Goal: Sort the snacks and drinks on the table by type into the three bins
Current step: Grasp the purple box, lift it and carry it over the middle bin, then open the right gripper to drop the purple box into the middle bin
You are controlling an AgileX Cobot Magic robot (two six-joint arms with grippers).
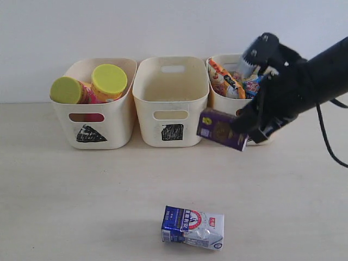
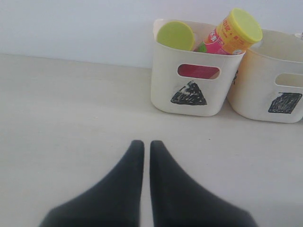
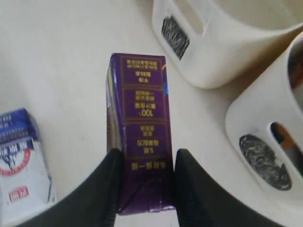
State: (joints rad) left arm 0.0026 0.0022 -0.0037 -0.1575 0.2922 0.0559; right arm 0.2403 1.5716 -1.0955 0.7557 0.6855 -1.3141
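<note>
My right gripper (image 1: 246, 126) is shut on the dark purple carton (image 1: 222, 129), held in the air in front of the gap between the square bin (image 1: 171, 117) and the circle bin (image 1: 224, 103). In the right wrist view the purple carton (image 3: 141, 127) sits between the black fingers (image 3: 110, 179), gripper (image 3: 147, 163). The blue-and-white carton (image 1: 192, 227) lies on its side on the table at the front. Two chip tubes with yellow-green lids (image 1: 109, 79) stand in the triangle bin (image 1: 92, 128). Crinkly bags (image 1: 228, 79) fill the circle bin. My left gripper (image 2: 143, 146) is shut and holds nothing.
The square bin (image 2: 279, 101) holds nothing that I can see. The table (image 1: 81, 201) is a pale wood surface against a white wall. The right arm (image 1: 315, 70) reaches in from the right, over the circle bin.
</note>
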